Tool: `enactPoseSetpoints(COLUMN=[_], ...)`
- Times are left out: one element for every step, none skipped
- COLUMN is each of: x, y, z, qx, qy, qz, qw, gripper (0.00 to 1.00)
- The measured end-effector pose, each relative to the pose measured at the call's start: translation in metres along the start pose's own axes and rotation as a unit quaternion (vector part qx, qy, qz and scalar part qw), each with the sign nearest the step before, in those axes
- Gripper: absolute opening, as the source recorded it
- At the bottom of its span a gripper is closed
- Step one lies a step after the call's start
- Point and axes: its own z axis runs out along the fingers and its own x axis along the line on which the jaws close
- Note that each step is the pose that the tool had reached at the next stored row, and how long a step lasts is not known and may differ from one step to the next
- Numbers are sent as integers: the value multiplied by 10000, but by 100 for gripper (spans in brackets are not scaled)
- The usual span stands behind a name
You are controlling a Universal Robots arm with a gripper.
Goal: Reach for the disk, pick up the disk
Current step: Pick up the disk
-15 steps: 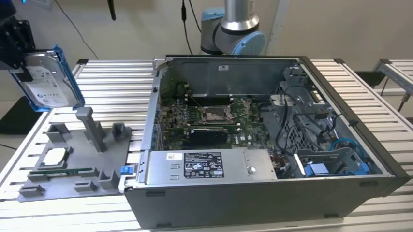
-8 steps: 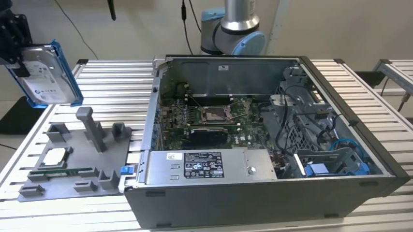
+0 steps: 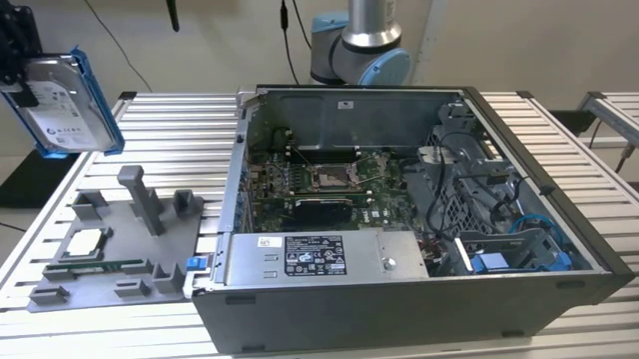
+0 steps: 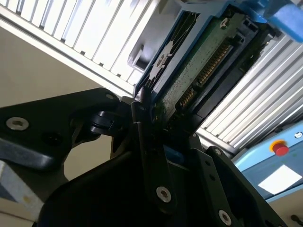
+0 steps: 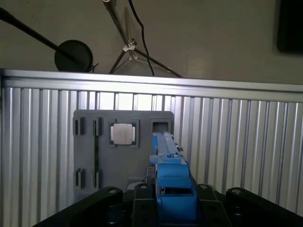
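**Disk pinched in the fingers, off the table**

We see the black gripper (image 3: pixel 18 78) closed on the disk (image 3: pixel 62 105), a rectangular silver metal hard drive with a white printed label and a blue plastic frame around its edges. In the second wrist view the black fingers (image 4: pixel 141 118) pinch the disk (image 4: pixel 199 71) at one short end, and its green circuit board side faces this camera. In the first wrist view the blue frame of the disk (image 5: pixel 173 182) stands out straight from between the fingers (image 5: pixel 142 203).

In the exterior view the disk hangs under the fingers, nearly upright and a little tilted, with the label toward the camera. It touches nothing else that we can see.

Lower than the fingers and well apart from them, a flat grey plastic holder tray (image 3: pixel 110 247) lies on the slatted aluminium table (image 3: pixel 170 127). A small square silver processor chip (image 5: pixel 124 133) sits in one recess of this tray, beyond the free end of the disk. Far from the fingers, to the exterior view's right, stands the open dark grey computer case (image 3: pixel 399 314). A silver power-supply box (image 3: pixel 319 256) sits inside it at the near wall. The grey and light blue robot arm (image 3: pixel 364 45) rises behind the case.
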Motion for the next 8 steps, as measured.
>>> enactPoseSetpoints(x=[0, -1, -1, -1, -2, -2, -2, -2], y=[0, 1, 1, 1, 1, 2, 2, 2], z=[-23, -46, -67, -87, -106, -124, -141, -157], qx=[0, -1, -1, 0, 0, 0, 0, 0], qy=[0, 0, 0, 0, 0, 0, 0, 0], qz=[0, 0, 0, 0, 0, 0, 0, 0], qw=[10000, 10000, 10000, 10000, 10000, 10000, 10000, 10000], gripper=[0, 0, 0, 0, 0, 0, 0, 0])
